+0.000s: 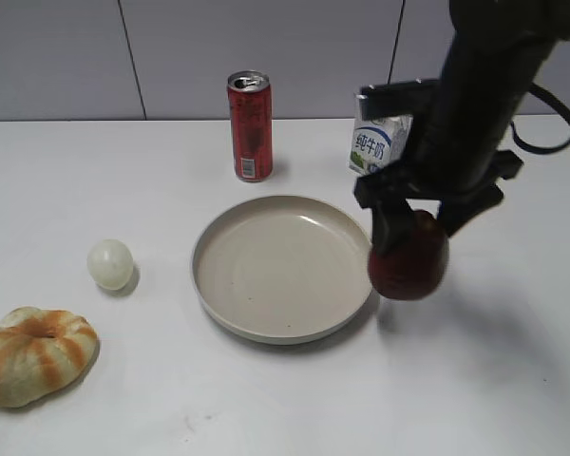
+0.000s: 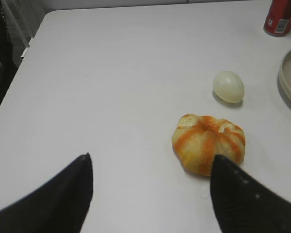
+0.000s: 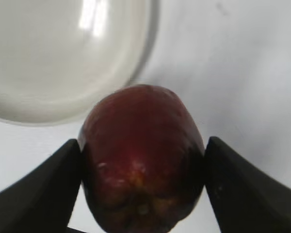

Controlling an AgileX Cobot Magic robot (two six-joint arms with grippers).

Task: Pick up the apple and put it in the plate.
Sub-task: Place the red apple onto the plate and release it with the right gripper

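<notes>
1. Right now the right claw [image 1: 413, 233] is clamped on the apple [image 1: 408, 259], one dark finger pressed to each side of it; in the right wrist view the apple [image 3: 141, 155] fills the gap between the two fingers [image 3: 43, 187].
2. Apple is held just off the right rim of the plate [image 1: 281, 268], beside it, not inside. A shadow falls on the surface [image 1: 475, 380] below and right of it; the apple is clear of the surface.
3. Apple: dark red, glossy skin, slightly elongated, with a yellowish patch at the end nearest the wrist camera.
4. Plate: round, shallow, beige-cream, smooth with a raised rim, nothing in it. Its rim [image 3: 136, 73] shows just above the apple in the right wrist view.
5. Left claw [image 2: 150, 194] is spread wide with nothing between its fingers, well above the white surface [image 2: 111, 73]; the bread roll [image 2: 208, 143] lies just ahead, near its right finger.
6. Bread roll [image 1: 36, 353]: tan, puffy, with orange-brown stripes, front left.
7. Pale ball [image 1: 110, 263]: whitish-green, smooth, egg-like, between roll and plate.
8. Red can [image 1: 250, 125]: metal cylinder, upright behind the plate.
9. Milk carton [image 1: 378, 142]: white and green with printed characters, behind the right arm, partly hidden.
</notes>
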